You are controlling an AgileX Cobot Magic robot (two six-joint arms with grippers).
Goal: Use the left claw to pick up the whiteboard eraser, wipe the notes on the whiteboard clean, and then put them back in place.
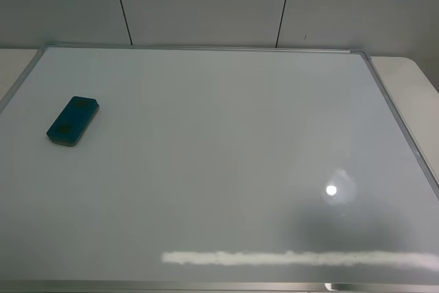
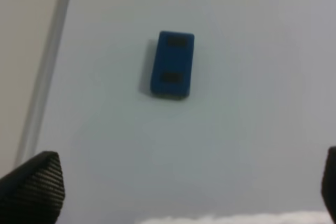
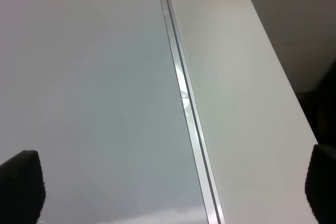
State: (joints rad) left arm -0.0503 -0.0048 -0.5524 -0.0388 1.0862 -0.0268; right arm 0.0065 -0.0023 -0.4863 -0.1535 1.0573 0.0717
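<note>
The teal-blue whiteboard eraser lies flat on the left part of the whiteboard, with its two dark patches facing up. It also shows in the left wrist view, lying alone on the board. My left gripper is open and empty, some way back from the eraser; only its two black fingertips show. My right gripper is open and empty over the board's right frame. No arm shows in the high view. No notes are visible in any view.
The board's silver frame runs along the right, with the white table beyond it. The frame's left edge lies close to the eraser. A grey panelled wall stands behind the board.
</note>
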